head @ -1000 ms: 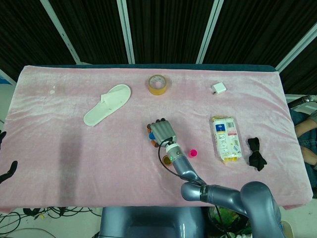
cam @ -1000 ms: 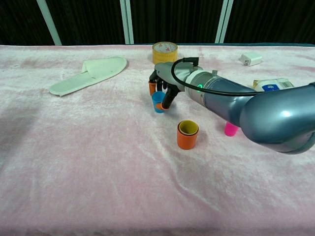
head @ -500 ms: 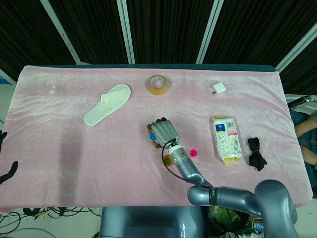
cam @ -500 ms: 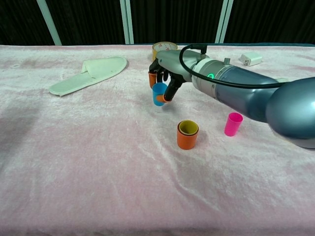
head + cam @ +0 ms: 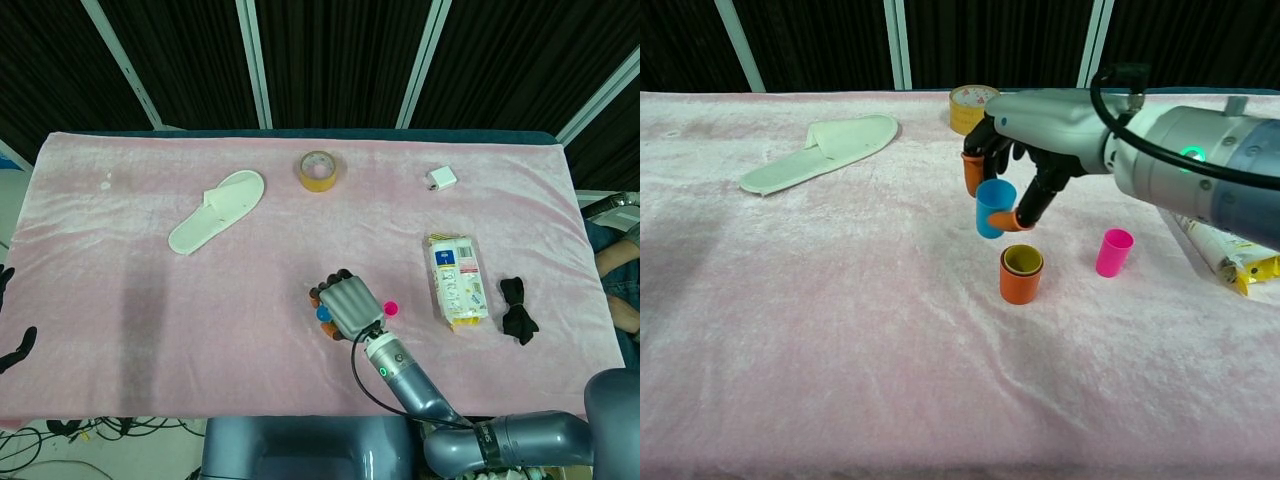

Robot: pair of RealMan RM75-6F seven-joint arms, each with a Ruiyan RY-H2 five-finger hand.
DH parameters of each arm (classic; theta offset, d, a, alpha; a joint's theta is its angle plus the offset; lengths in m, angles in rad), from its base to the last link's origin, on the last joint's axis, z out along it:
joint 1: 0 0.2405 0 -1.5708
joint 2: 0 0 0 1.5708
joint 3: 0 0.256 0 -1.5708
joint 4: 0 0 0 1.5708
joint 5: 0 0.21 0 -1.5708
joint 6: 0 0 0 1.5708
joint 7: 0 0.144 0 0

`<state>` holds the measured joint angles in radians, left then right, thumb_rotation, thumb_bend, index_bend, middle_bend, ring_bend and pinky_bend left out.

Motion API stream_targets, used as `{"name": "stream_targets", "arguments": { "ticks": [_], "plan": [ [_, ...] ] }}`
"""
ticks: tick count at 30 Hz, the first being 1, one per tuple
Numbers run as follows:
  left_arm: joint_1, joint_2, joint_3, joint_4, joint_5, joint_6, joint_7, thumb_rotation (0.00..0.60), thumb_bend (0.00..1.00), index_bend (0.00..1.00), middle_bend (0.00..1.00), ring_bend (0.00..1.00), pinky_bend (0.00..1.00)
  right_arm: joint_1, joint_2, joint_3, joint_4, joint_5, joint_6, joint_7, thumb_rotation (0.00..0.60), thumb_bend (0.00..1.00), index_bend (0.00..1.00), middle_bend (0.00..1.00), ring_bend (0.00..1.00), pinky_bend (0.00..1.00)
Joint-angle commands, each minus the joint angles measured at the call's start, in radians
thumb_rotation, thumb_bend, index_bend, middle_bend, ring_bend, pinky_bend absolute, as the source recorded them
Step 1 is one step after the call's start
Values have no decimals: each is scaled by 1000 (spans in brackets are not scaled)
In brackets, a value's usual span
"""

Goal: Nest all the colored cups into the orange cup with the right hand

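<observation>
The right robot hand [image 5: 1025, 170] is gripping the blue cup [image 5: 994, 208] between its fingertips [image 5: 1008, 221] and carrying it clear of the pink-covered counter [image 5: 840, 330] — the cup is hanging upright, above and just to the left of the orange cup [image 5: 1020, 281]. The orange cup is standing on the counter with a yellow cup [image 5: 1022, 260] already nested inside. A pink cup [image 5: 1113, 252] is waiting upright to its right, near but apart.

The step in hand looks like the transfer of the blue cup to the stack. Next, the cup needs shifting slightly right until it is sitting square over the yellow rim, then lowering straight and releasing — a tilted entry could catch the rim and tip the stack.

The left robot hand [image 5: 14, 345] is showing only as dark fingers at the frame's left edge in the head view; whether it is open I cannot tell.
</observation>
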<state>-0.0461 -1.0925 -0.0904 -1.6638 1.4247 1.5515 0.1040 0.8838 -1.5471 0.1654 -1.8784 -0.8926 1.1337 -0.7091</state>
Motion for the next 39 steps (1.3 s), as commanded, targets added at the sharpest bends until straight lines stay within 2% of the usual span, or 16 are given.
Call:
{"name": "stream_targets", "arguments": {
  "ticks": [1, 16, 34, 36, 39],
  "plan": [
    [0, 0, 0, 0, 0, 0, 0, 600, 342, 51, 44, 0, 0, -17, 8, -19, -18, -19, 16, -3, 600, 320, 541, 522, 310, 234],
    [1, -2, 0, 1, -1, 1, 4, 600, 341, 51, 44, 0, 0, -57, 23, -69, 1, -40, 12, 18, 600, 321, 540, 522, 310, 234],
    [1, -4, -1, 2, -3, 0, 9, 600, 342, 51, 44, 0, 0, -67, -14, -71, 70, -57, -28, 57, 600, 320, 540, 510, 310, 234],
    [1, -3, -1, 2, -3, 0, 9, 600, 341, 51, 44, 0, 0, -67, -17, -72, 73, -51, -32, 54, 600, 304, 515, 491, 310, 234],
    [2, -3, -2, 2, -4, 0, 8, 600, 342, 51, 44, 0, 0, -65, -16, -73, 73, -31, -43, 47, 600, 236, 386, 401, 294, 233]
  ]
}}
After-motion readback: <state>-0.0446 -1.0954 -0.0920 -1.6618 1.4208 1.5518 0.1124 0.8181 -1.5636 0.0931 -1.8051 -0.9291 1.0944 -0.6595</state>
